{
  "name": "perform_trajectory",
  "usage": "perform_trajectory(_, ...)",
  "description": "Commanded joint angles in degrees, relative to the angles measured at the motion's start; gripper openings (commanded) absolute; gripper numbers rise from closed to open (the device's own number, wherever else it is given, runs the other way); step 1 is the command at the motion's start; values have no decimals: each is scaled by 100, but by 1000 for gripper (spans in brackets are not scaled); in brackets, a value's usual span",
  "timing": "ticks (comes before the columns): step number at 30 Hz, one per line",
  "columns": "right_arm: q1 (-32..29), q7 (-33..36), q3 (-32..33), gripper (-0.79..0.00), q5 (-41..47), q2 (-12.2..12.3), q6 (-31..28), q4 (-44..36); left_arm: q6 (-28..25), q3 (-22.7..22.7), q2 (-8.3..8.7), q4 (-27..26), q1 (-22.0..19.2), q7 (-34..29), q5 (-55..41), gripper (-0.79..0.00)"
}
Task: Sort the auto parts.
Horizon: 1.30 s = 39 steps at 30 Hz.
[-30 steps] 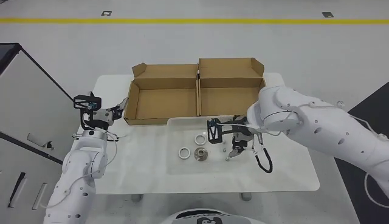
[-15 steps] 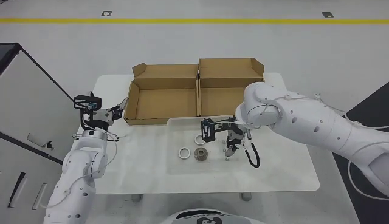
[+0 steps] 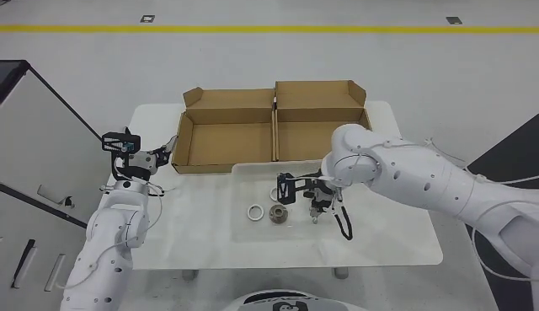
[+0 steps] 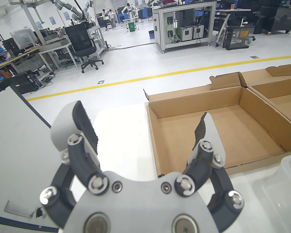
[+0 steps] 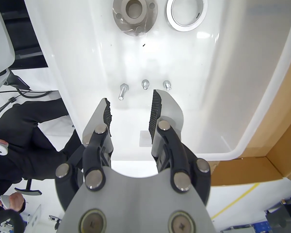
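Jaws apart, left gripper [image 4: 145, 132] waited at the table's [image 3: 396, 235] 9 o'clock edge beside empty boxes [image 4: 232, 127], clear of the work. Rings [image 5: 170, 8], flange [image 5: 121, 13] and bolts [image 5: 123, 91] lay unsorted in the tray [image 5: 232, 61]. Right gripper [image 5: 132, 98], fingers [image 5: 156, 107] spread, hung over the bolts, seemingly to pick one, having come down toward them.
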Motion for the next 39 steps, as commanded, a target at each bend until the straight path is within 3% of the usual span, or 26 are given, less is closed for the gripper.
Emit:
perform_trajectory(1, -47, 47, 0, -416, 3, 0, 47, -17, 0, 0, 0, 0, 0, 0, 0, 0)
perform_trajectory(30, -364, 187, 0, -440, -266, -178, 186, 253, 0, 0, 0, 0, 0, 0, 0, 0)
perform_trajectory(39, -438, 222, 0, -486, -315, -270, 221, 350, 0, 0, 0, 0, 0, 0, 0, 0)
